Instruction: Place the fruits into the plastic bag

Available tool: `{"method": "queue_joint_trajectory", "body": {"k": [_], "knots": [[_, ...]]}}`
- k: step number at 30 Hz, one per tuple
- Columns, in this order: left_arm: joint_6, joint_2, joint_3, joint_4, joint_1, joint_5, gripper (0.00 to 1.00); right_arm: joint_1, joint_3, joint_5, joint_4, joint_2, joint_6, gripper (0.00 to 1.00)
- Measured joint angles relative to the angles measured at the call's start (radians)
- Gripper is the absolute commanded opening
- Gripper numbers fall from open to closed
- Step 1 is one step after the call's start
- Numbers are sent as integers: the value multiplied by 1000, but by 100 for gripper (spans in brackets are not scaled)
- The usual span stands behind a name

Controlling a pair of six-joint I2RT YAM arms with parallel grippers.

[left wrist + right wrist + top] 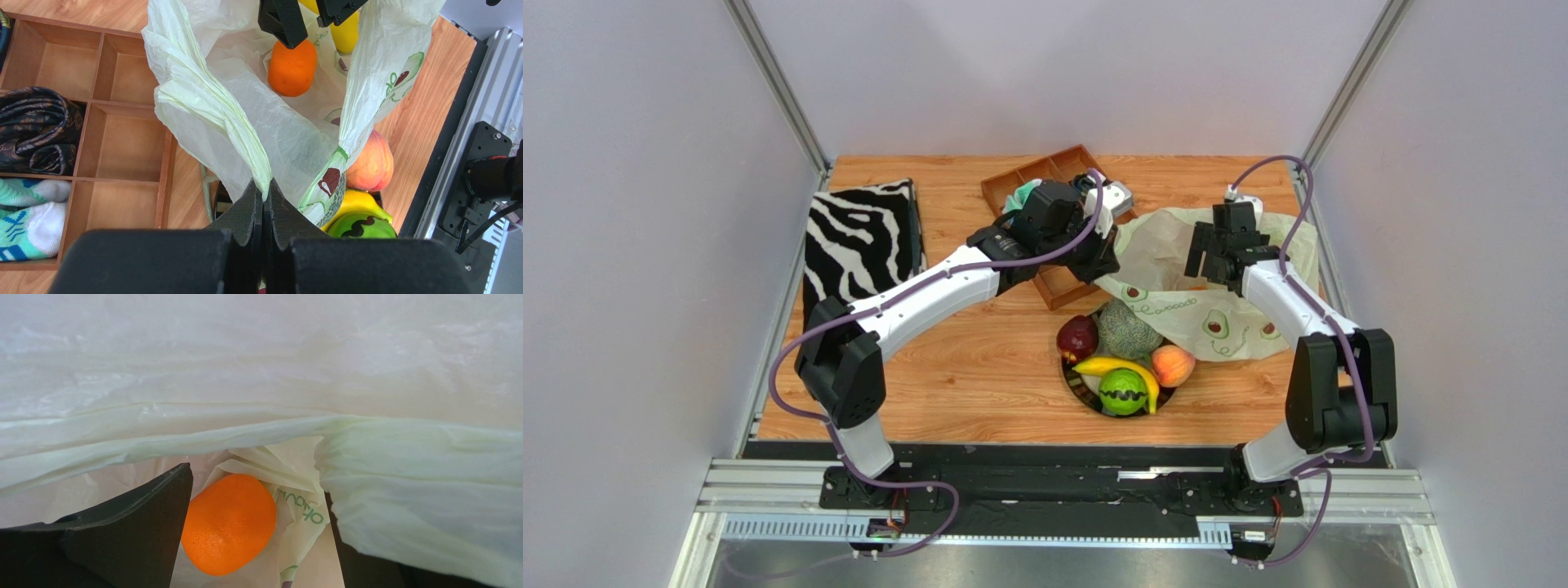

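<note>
The pale green plastic bag (1217, 321) lies at the right of the table. My left gripper (265, 191) is shut on its rim and holds the mouth open (1104, 261). My right gripper (1212, 255) is open inside the mouth, fingers wide apart (258, 539). An orange (229, 523) lies in the bag beside its left finger, and shows in the left wrist view (292, 67) with a yellow fruit (345, 30) behind it. A bowl (1068, 371) holds a dark red apple (1078, 337), melon (1129, 328), banana (1120, 368), striped green ball (1122, 392) and peach (1173, 365).
A wooden compartment tray (1053, 172) stands at the back and holds teal and black cloth rolls (34, 131). A zebra-striped fabric box (860, 239) sits at the left. White walls close in both sides of the table.
</note>
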Motion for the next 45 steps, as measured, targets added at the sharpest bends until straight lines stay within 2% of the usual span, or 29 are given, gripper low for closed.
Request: {"method": "queue_joint_trajectory", "body": {"k": [11,26,30,33,39,45], "knots": [[0,0,0,0,0,0,0,0,0,-86,-8,-34,7,81],[0,0,0,0,0,1,0,0,-63,-315,0,-392,53,77],[-1,0,0,0,0,1,0,6,-150,-392,66,-485,77,76],[-1,1,0,0,0,2,0,23,-209,-444,88,-544,95,75],[-3,8,0,0,0,6,0,88,-224,-516,124,-619,120,73],[-3,13,0,0,0,7,0,219,-232,-503,129,-739,124,73]]}}
